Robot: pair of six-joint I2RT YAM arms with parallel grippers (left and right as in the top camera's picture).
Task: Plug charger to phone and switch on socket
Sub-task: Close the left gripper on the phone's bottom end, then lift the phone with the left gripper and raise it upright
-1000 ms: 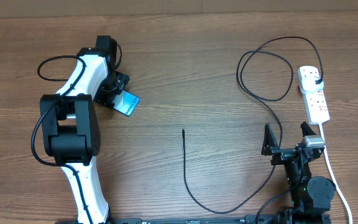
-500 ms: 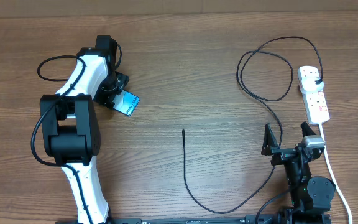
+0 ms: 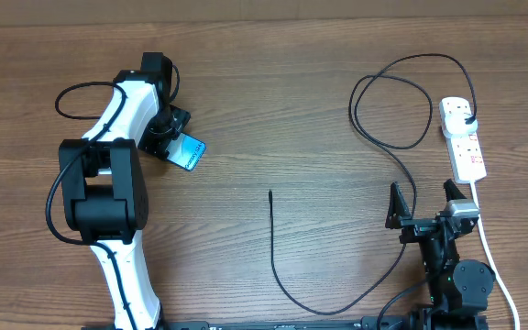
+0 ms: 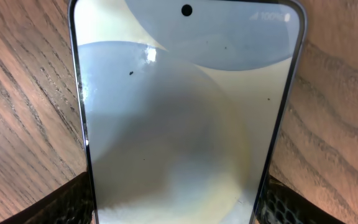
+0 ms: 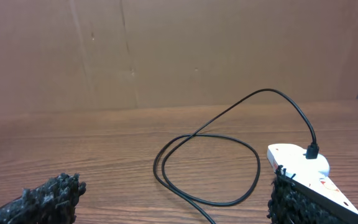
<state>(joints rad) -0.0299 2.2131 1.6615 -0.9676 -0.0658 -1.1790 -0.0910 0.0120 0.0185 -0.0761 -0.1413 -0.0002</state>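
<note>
The phone (image 3: 190, 151) lies on the table at the left, its light screen filling the left wrist view (image 4: 179, 118). My left gripper (image 3: 170, 139) has a finger on each long side of the phone and is shut on it. The black charger cable (image 3: 401, 137) loops at the right; its plug (image 3: 467, 116) sits in the white power strip (image 3: 463, 137), and its connector tip (image 3: 270, 193) lies free at mid-table. My right gripper (image 3: 423, 203) is open and empty at the front right, with the loop (image 5: 207, 168) and the strip (image 5: 303, 174) ahead of it.
The strip's white cord (image 3: 487, 247) runs toward the front edge past the right arm's base. The left arm's own black cable (image 3: 81, 96) loops at the far left. A brown wall (image 5: 166, 50) stands behind the table.
</note>
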